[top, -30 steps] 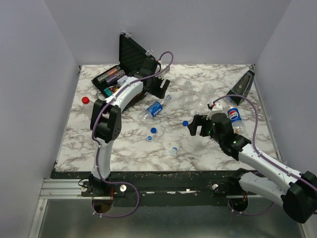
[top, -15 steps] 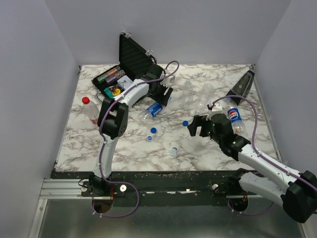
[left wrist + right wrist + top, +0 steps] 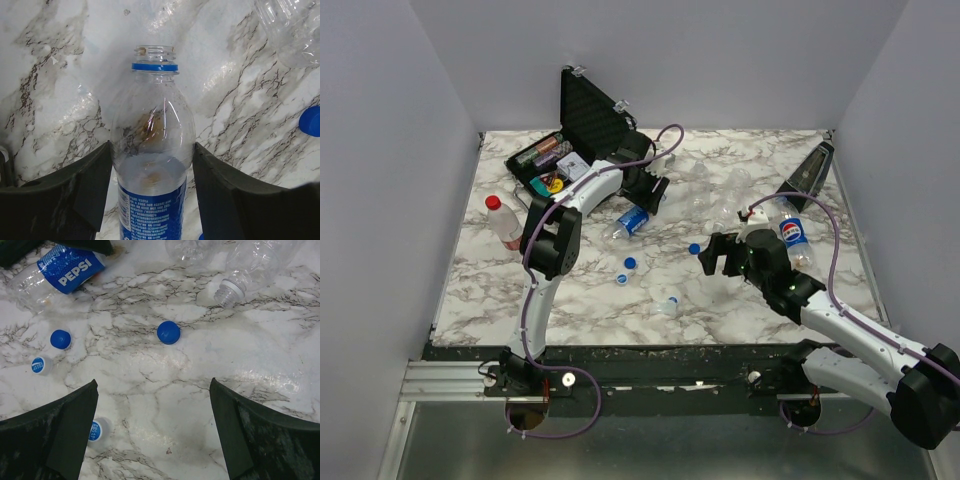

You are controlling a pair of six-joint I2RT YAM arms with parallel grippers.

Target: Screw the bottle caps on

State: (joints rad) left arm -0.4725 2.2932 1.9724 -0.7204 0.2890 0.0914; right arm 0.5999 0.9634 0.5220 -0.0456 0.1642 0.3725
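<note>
A clear blue-label bottle (image 3: 630,222) lies on the marble table, uncapped, with its open neck (image 3: 154,52) pointing away. My left gripper (image 3: 646,192) is part open around its shoulder, with a finger on either side. In the right wrist view its label (image 3: 70,269) reads PEPSI. My right gripper (image 3: 712,255) is open and empty above the table, near a blue cap (image 3: 694,249) (image 3: 168,332). Other caps lie loose: one blue (image 3: 630,263), one smaller (image 3: 622,279) and one whitish (image 3: 669,302). A red-capped bottle (image 3: 504,224) stands at the left.
An open black case (image 3: 582,120) with small items sits at the back left. Several clear unlabelled bottles (image 3: 720,195) (image 3: 250,262) lie mid-back. Another Pepsi bottle (image 3: 792,232) lies beside my right arm. A black wedge-shaped object (image 3: 810,172) is at the back right.
My left gripper moved forward from the case and came down over the blue-label bottle's neck end. The right arm and the caps stayed put.
</note>
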